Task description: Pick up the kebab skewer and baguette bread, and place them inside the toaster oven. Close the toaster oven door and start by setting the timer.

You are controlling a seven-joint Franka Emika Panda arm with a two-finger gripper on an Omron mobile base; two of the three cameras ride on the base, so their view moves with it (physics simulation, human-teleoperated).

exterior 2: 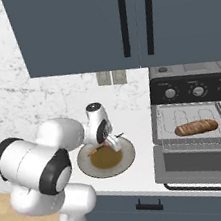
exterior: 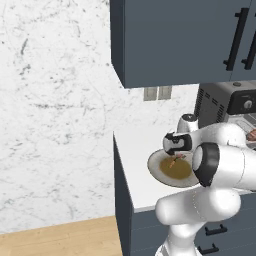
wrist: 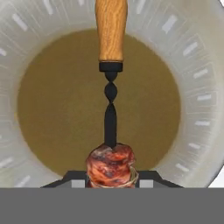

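My gripper (wrist: 111,176) is shut on the kebab skewer (wrist: 111,162), its fingers clamped on the red-brown meat chunk. The skewer's dark rod and wooden handle (wrist: 111,30) point away over the brown centre of a white plate (wrist: 199,100). From the base, the gripper (exterior 2: 110,143) holds the skewer (exterior 2: 95,151) low over the plate (exterior 2: 130,154) on the counter. The baguette bread (exterior 2: 196,128) lies on the wire rack inside the toaster oven (exterior 2: 194,80). The toaster oven door (exterior 2: 199,163) hangs open and flat. The timer is one of three pale knobs (exterior 2: 197,91); which one I cannot tell.
Dark upper cabinets (exterior 2: 94,24) hang above the counter (exterior 2: 135,124), with a wall outlet (exterior 2: 111,77) behind the plate. The counter's left end (exterior: 116,145) drops to the floor beside a marble wall (exterior: 55,110). Drawers (exterior 2: 148,206) run below the front edge.
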